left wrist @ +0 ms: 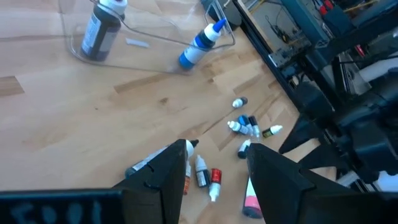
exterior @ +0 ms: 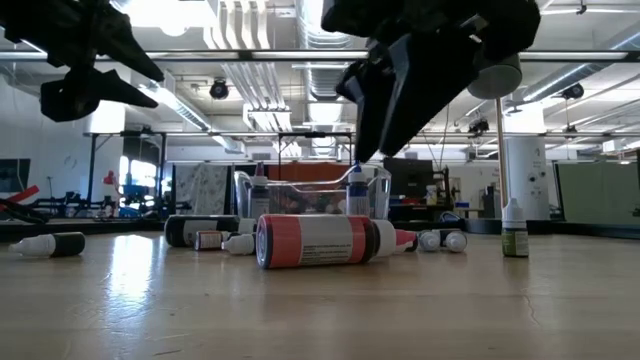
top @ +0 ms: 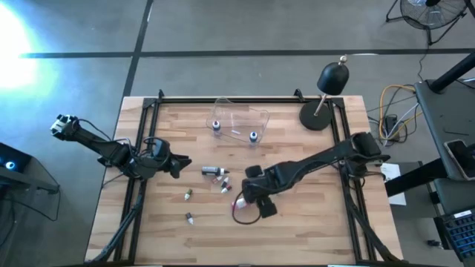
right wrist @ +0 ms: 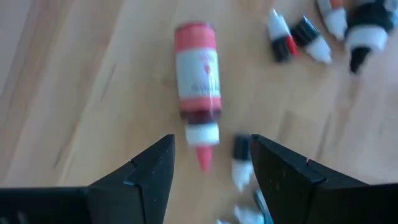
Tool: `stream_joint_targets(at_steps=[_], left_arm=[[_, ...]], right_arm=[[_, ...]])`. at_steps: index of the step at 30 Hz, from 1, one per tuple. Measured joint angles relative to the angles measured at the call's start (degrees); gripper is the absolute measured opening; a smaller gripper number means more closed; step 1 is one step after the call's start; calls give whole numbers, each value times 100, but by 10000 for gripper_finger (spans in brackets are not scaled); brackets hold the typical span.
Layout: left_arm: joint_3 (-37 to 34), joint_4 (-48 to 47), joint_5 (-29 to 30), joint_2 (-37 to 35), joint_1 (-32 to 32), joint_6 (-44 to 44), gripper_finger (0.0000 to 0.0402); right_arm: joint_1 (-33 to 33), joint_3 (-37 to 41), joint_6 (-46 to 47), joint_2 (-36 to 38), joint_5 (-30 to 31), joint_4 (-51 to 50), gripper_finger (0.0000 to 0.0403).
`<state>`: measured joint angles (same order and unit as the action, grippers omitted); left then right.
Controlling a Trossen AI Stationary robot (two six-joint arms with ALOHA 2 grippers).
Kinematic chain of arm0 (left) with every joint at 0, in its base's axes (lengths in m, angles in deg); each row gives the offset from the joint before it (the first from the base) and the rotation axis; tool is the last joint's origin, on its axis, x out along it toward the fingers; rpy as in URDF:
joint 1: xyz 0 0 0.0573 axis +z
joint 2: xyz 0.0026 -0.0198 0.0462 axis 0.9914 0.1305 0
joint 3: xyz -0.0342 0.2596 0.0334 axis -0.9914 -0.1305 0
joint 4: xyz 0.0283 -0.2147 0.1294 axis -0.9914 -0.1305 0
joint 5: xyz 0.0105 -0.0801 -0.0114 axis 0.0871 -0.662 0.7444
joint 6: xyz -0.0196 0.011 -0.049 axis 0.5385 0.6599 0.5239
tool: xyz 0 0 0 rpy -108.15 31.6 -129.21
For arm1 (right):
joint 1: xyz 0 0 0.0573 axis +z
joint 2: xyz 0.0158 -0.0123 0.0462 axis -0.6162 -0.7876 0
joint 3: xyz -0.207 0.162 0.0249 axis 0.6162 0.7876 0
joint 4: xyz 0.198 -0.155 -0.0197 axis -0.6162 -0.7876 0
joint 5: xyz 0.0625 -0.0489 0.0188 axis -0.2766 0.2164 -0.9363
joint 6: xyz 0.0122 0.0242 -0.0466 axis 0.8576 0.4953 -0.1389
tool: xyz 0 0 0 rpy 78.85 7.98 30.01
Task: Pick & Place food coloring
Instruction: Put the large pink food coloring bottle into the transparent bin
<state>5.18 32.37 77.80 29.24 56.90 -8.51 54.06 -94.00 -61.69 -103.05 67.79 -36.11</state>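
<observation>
Right gripper (right wrist: pixel 211 168) open, hovering over red bottle (right wrist: pixel 198 81) lying centre frame, nothing held. Left gripper (left wrist: pixel 214 171) open, idle at table's left. Suggest: descend straight, straddle label mid-body, avoid small bottle (right wrist: pixel 241 162) beside tip.

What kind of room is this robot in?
Probably a robotics lab or workshop. The wooden table has two dark robot arms mounted on it, bare pipes and strip lights run across the high ceiling, and a black floor fan and loose cables sit on the concrete floor.
</observation>
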Motion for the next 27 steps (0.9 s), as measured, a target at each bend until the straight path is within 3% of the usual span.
stream_joint_targets(at_steps=[11,19,27], left_arm=[[0,-24,-370,-1,0,-48,147],[0,-32,-510,0,0,-63,147],[0,-43,-513,0,0,-169,147]], right_arm=[[125,-30,223,-800,24,112,203],[123,-35,451,-868,54,131,201],[121,-34,852,-868,-25,128,143]])
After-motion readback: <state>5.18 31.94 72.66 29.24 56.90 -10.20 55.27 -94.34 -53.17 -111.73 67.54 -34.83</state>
